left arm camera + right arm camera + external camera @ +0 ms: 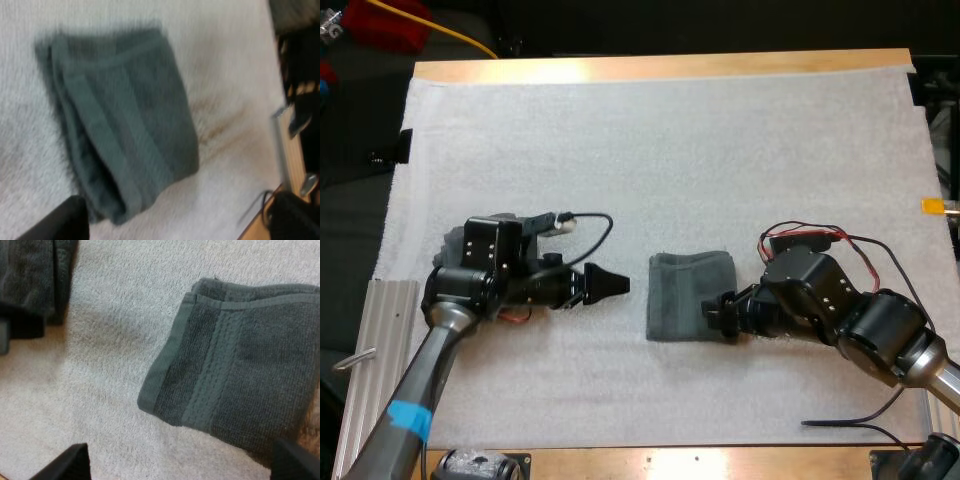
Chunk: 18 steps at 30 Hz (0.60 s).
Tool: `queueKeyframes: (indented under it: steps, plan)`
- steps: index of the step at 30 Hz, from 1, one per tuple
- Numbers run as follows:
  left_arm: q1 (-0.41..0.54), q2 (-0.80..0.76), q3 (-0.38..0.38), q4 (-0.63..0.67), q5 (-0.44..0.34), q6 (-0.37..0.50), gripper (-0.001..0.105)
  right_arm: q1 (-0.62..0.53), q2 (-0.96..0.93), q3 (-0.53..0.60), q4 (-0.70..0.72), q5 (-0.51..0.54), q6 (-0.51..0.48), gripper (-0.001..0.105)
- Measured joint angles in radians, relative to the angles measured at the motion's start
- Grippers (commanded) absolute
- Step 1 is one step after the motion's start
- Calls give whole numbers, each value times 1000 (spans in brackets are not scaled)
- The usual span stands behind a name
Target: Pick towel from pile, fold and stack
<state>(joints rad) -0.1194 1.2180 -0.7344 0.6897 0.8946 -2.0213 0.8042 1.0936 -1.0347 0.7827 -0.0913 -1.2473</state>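
Shows a folded towel [688, 290] flat on the white mat [650, 150] in the middle of the desk [650, 68], between the two arms. Shows the left gripper [618, 285] just beside its left edge, spread and empty, and the right gripper [712, 312] at its right edge, likewise spread. Places another towel [455, 242] behind the left arm.

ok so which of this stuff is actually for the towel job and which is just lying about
For the job: folded towel; other towels near the mat's left edge; left gripper; right gripper.
Lying about: ribbed metal plate beside the mat; yellow cable beyond the table.
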Motion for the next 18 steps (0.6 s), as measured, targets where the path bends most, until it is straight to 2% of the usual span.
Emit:
queueKeyframes:
  steps: [4,18]
  plan:
    - [0,68,0,-56,8,-38,71,0,0,0,0,0,0,70]
    - [-1,321,0,-129,9,-45,71,0,0,0,0,0,0,70]
